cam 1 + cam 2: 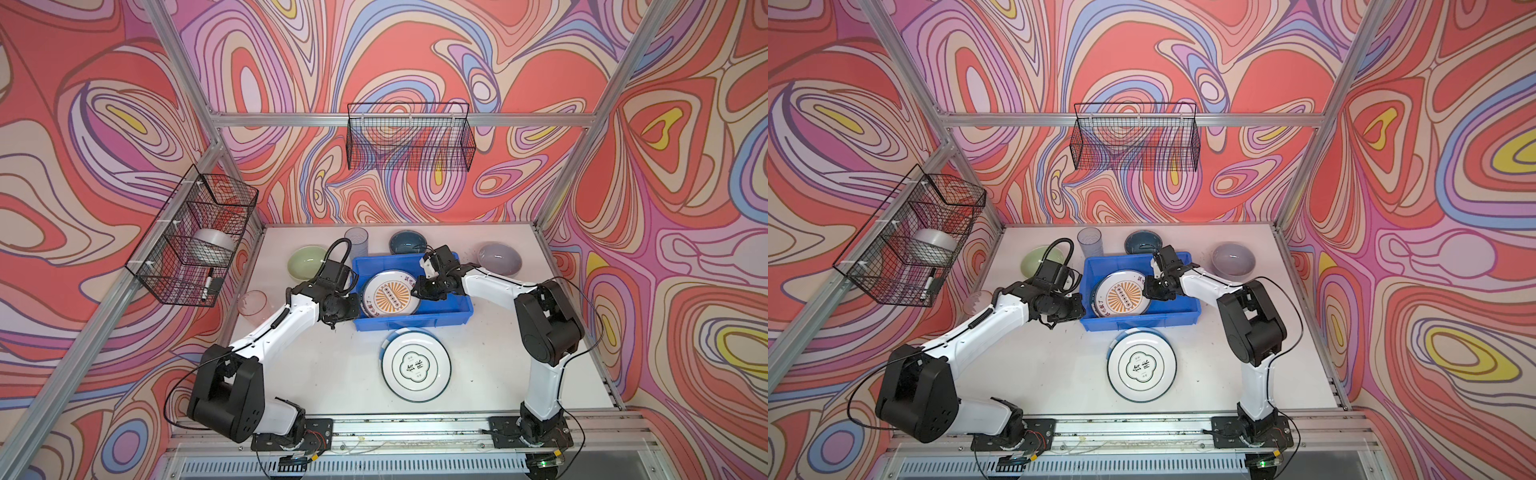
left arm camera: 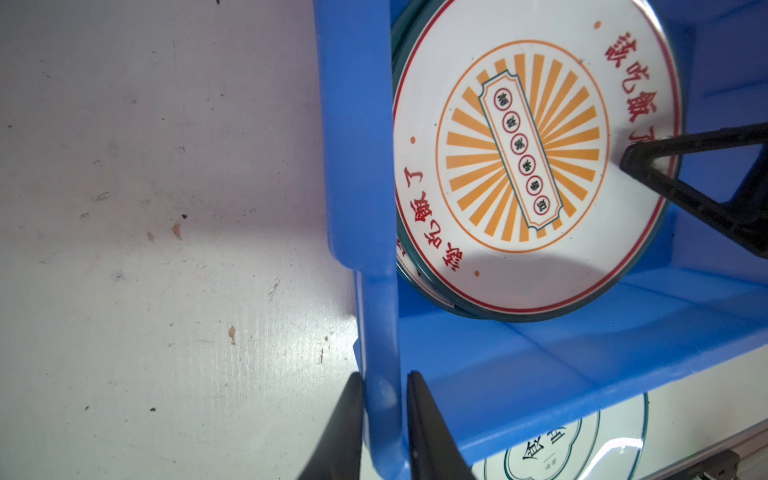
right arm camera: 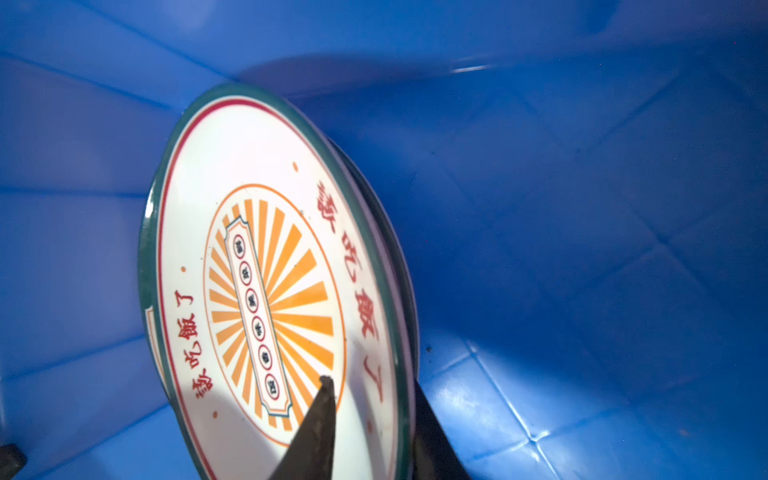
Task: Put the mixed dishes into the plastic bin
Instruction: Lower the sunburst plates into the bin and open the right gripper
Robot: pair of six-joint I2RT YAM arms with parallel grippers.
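Orange sunburst plate (image 1: 390,297): inside plastic bin (image 1: 415,322), left half, tilted, lying over a second plate (image 2: 404,262) with only a sliver of rim showing at the left. Bin on table (image 1: 332,374), centre, far half.

Right gripper (image 1: 417,292) at the sunburst plate's right edge, astride the rim: one finger (image 3: 320,419) on the printed face, the other under the plate. Pinching or merely loose around it: cannot tell.

Left gripper (image 2: 384,374) pinching the bin's left wall at its near end, one finger outside, one inside, both against the rolled rim.

Outside the bin, on the table:
- green-lettered plate (image 1: 417,368), flat, just near of the bin
- pale green bowl (image 1: 307,262), left of the bin's far-left corner
- clear bluish tumbler (image 1: 356,240), upright, by that same corner on the far side
- dark blue bowl (image 1: 408,243), just beyond the far wall
- lavender bowl (image 1: 498,259), far right, apart from the bin
- pink tumbler (image 1: 253,307), at the table's left edge, left of the left arm

Left-wall wire basket (image 1: 195,237) holding white bowl and marker (image 1: 208,284). Far-wall wire basket (image 1: 409,137) hung above the table.
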